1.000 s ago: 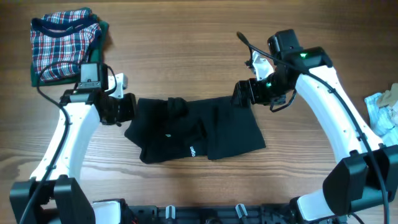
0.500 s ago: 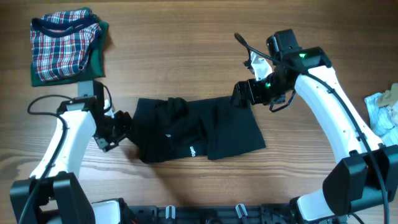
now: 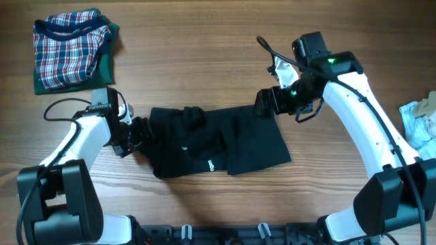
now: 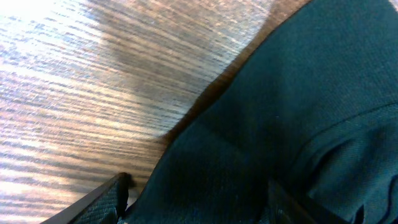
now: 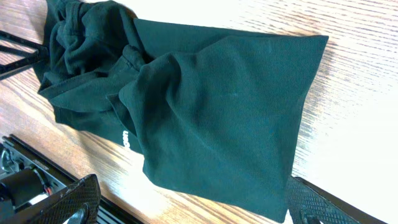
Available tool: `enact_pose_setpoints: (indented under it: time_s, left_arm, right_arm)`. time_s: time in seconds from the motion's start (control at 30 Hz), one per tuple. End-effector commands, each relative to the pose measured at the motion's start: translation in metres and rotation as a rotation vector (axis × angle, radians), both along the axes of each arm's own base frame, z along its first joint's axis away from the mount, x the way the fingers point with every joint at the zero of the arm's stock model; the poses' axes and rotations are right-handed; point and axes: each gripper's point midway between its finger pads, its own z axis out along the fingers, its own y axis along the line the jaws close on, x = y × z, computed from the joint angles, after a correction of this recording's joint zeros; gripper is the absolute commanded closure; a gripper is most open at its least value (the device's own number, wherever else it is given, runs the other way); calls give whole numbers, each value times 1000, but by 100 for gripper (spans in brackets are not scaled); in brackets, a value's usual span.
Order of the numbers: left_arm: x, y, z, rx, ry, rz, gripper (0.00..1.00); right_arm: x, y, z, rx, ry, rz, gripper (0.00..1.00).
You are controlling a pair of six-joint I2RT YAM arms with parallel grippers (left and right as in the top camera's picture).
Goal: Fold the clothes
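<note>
The clothes, a black shirt (image 3: 218, 139), lie crumpled and partly folded in the middle of the wooden table, white lettering (image 3: 210, 164) near the front edge. My left gripper (image 3: 138, 130) is at the shirt's left edge. In the left wrist view its jaws (image 4: 199, 210) stand open, with the black fabric (image 4: 280, 112) lying between the fingers (image 4: 99, 200). My right gripper (image 3: 267, 102) hovers at the shirt's back right corner, open. In the right wrist view the shirt (image 5: 211, 106) spreads below its wide-apart fingers (image 5: 65, 200), and nothing is gripped.
A folded red, white and blue plaid garment (image 3: 68, 47) lies at the back left. A small pale blue and white cloth (image 3: 419, 119) sits at the right edge. A black rail (image 5: 22, 180) runs along the table's front edge.
The left gripper has opened and come down to the shirt's left edge. It dipped toward the front, then came back to that edge. The right arm has stayed put.
</note>
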Motion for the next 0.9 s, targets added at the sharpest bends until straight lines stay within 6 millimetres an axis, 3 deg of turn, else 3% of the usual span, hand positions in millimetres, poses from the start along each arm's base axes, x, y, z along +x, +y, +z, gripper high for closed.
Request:
enact_pose_setpoints:
  time_s: [0.0,0.3,0.37,0.43,0.5,0.6,0.63,0.67,0.7,0.77,0.8,0.87]
  left_arm:
    - [-1,-11,-1,-63,-21,-67,31]
    - [9,-37,5,-152,-141,-248,49]
    - [5,-43,1,-153,-143,-272,64]
    - [3,-49,-1,-154,-143,-292,96]
    - [7,-49,2,-152,-154,-290,96]
    - [18,-49,28,-146,-190,-283,96]
    - [23,-48,41,-142,-214,-271,96]
    - [28,-48,62,-138,-251,-248,96]
    - [31,-48,75,-136,-284,-226,96]
    - [33,-46,98,-122,-355,-200,96]
    - [34,-45,109,-114,-397,-203,96]
    - [33,-38,118,-69,-420,-169,96]
  right_arm:
    - [1,-1,-3,-14,-16,21,4]
    - [0,-1,-3,-14,-10,17,4]
    - [-2,-2,-3,-16,0,18,4]
    - [-5,-2,-3,-18,9,17,4]
    - [-8,-3,-4,-21,25,13,4]
    - [-9,-3,-4,-21,39,-11,8]
    - [-8,-3,-4,-21,38,-13,11]
    - [-8,-3,-4,-21,45,-28,26]
    - [-8,-2,-4,-18,47,-29,58]
    - [-9,-1,-4,-10,51,-30,89]
    - [-10,4,-3,-2,54,-28,96]
    - [-10,14,-5,3,57,-23,96]
